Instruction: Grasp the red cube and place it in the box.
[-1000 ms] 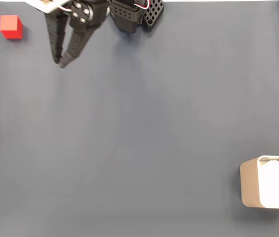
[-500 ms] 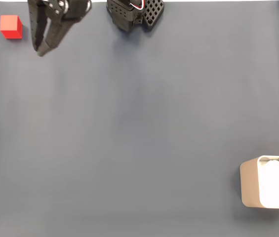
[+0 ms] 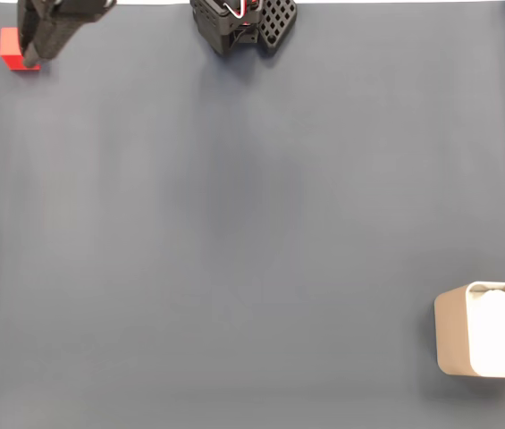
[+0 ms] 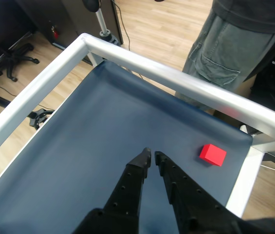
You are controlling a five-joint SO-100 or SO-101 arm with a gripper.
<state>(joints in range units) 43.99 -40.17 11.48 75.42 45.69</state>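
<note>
At the top left corner of the fixed view, the red cube (image 3: 12, 46) sits on the dark blue desk (image 3: 252, 232), partly covered on its right side by the black gripper (image 3: 30, 61), whose tips hang over the cube's lower right edge. Whether they touch it cannot be told from here. Further right along the top edge stands the arm's black base (image 3: 243, 22) with its perforated housing and red and white wires. The box (image 3: 453, 331) lies far off at the lower right, cut by the frame's edge, its beige wall facing left and white wrinkly padding (image 3: 500, 332) inside. Open desk lies between cube and box.

In the wrist view, the gripper (image 4: 151, 157) points away from the camera, and its jaws are nearly together, with only a thin slit between the tips. The red cube (image 4: 212, 154) rests on the desk (image 4: 93, 141) to the right of the tips, near but apart from them, close to the corner of the silver metal frame (image 4: 176, 78) that rims the desk. Beyond the frame stands a person's leg in grey cargo trousers (image 4: 229, 58), on a wooden floor (image 4: 161, 24). At the left, an office chair base (image 4: 8, 68) and black cables lie on that floor.
</note>
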